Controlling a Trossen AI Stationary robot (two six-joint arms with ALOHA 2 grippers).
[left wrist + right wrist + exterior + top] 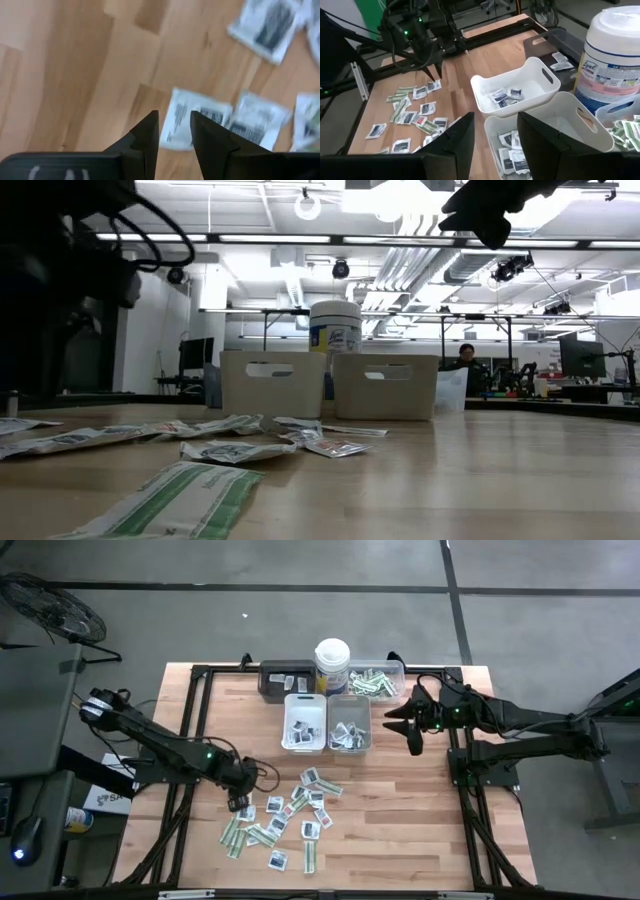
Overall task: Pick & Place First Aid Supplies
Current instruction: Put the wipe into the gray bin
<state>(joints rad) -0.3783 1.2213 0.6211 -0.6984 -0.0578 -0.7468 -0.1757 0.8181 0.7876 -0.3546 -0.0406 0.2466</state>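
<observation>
The first aid supplies (290, 815) lie loose on the wooden table near its front: white sachets and green-and-white strips (180, 500). My left gripper (243, 806) points down at the pile's left edge. It is open, with nothing between its fingers (150, 132). A white sachet (195, 117) lies flat on the table just beneath it; I cannot tell whether the fingertips touch it. My right gripper (413, 740) hangs raised beside the white trays, open and empty (495, 132).
Two white trays (305, 735) (349, 712) at mid-table hold a few sachets. Behind them stand a dark tray (283, 678), a white canister (332, 665) and a clear tray (385, 668) with green strips. Bare wood lies left of the pile.
</observation>
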